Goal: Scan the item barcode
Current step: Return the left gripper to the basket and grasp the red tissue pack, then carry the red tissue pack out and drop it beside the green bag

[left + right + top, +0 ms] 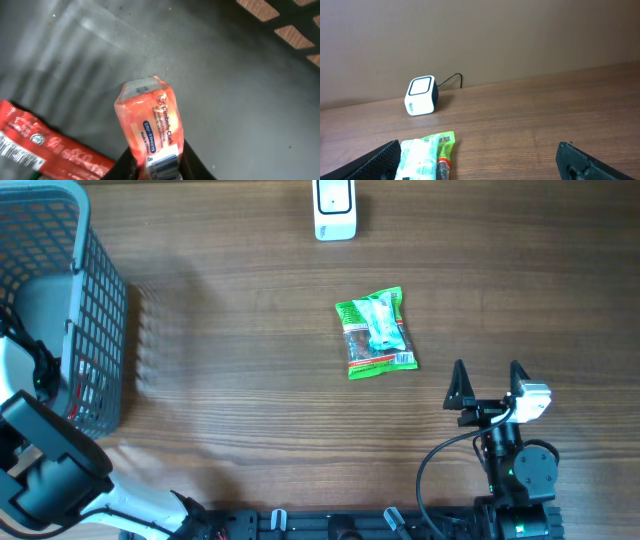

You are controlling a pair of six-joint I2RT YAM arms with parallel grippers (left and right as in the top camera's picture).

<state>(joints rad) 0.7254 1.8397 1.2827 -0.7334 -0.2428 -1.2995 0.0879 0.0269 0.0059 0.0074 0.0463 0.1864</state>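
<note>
An orange pack (150, 120) printed "Kimberly-Clark" is pinched by the left claw (157, 166) inside the basket (100, 330) at 9 o'clock. The right claw (487, 372) is held wide, at 4 o'clock from the green packet (375, 333).

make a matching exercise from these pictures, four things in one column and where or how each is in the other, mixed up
1 orange pack
2 green pack
3 white scanner
4 right fingers

A at the far edge of the table
B between the left fingers, inside the basket
C wide open, holding nothing
D lying flat in the middle of the table

Pairs: 1-B, 2-D, 3-A, 4-C
</note>
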